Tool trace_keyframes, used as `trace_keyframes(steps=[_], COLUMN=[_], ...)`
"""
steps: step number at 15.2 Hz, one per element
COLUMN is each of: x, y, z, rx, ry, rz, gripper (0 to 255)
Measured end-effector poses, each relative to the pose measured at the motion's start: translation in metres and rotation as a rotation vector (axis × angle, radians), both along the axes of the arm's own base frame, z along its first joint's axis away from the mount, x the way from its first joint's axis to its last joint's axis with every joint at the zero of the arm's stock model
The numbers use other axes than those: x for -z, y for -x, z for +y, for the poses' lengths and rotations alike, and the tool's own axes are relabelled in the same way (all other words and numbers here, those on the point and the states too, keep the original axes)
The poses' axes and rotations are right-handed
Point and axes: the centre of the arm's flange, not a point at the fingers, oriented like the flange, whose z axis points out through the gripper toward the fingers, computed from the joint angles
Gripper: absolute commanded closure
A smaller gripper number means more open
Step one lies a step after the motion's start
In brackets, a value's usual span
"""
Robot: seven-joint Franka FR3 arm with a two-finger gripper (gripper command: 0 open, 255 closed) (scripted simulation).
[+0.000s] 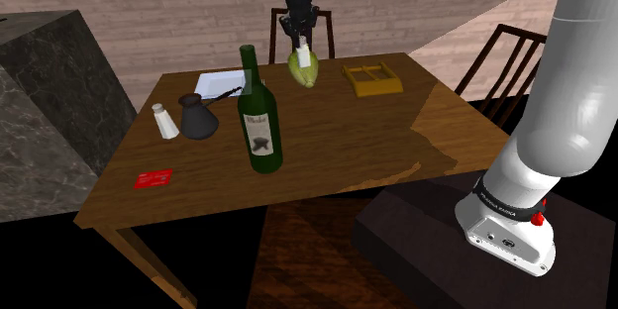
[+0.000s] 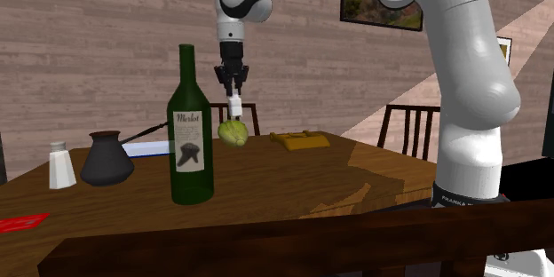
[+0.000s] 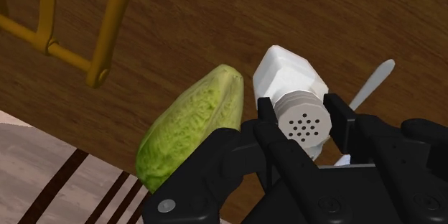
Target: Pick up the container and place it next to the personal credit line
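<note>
Black fingers [image 3: 339, 118] clamp the grey perforated cap of the white shaker container [image 3: 287, 75], which hangs below them clear of the wooden desk [image 3: 251, 14], ready for carrying. The flat red card [image 1: 154, 179] lies well away from them.

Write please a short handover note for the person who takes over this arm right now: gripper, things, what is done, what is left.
Gripper: shut on the white shaker, clasped at its grey perforated cap.
Shaker: held above the wooden table, beside the green leafy vegetable near the far edge.
Red card: lies flat near the table's corner at the shoulder view's lower left.
Done: the pick-up.
Left: carry the shaker across, probably clear of the wine bottle, set it down beside the card, release.
Note: a second white shaker stands by the dark pot; it is not the held one.
</note>
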Motion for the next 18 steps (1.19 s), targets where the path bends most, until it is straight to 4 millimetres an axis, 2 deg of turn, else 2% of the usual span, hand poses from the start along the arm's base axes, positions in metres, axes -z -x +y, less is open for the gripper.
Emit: trace_keyframes(steps=[3,5,15,18], x=[-0.014,-0.013,0.014,0.027], y=[0.001,0.003,0.023,0.027], z=[0.0,0.015,0.138,0.176], rx=[0.0,0.0,-0.001,-0.002], ry=[0.0,0.0,0.0,0.0], rz=[0.0,0.0,0.001,0.001], gripper=[255,255,255,255])
